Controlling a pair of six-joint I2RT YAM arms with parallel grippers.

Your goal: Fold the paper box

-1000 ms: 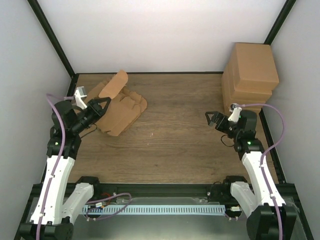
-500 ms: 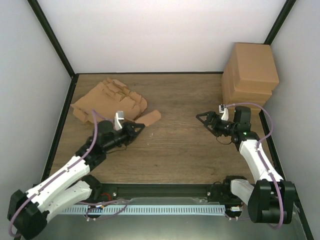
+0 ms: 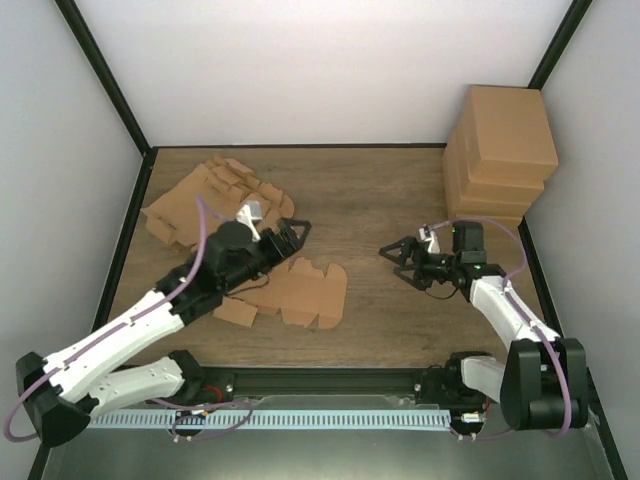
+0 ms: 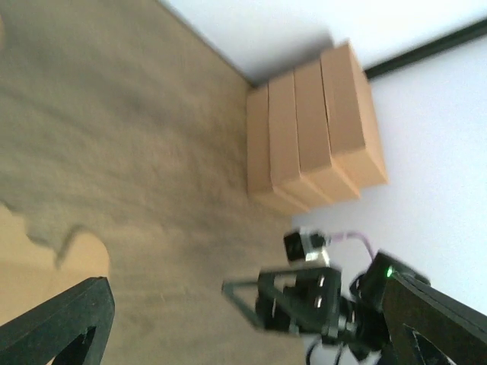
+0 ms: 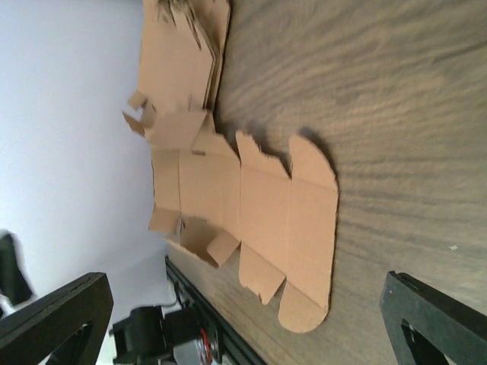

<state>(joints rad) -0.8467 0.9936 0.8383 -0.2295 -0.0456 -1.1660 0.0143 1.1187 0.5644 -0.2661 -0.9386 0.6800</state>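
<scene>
L end effector (image 3: 292, 234): now wide, just released blank (image 3: 300, 296).
R end effector (image 3: 393, 254): wide, empty.
Blank: flat on counter (image 3: 380, 190), ready for folding.

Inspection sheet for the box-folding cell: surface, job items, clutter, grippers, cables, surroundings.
Surface: wooden table, no spills seen.
Job's things: flat box blank lies unfolded, near centre-left; stack of blanks back left; stack of folded boxes back right.
Clutter: nothing seen.
Grippers: left gripper open, empty, just behind the blank; right gripper open, empty, to its right.
Cables: purple cable along left arm, another along right arm.
Surroundings: white walls, black frame.
</scene>
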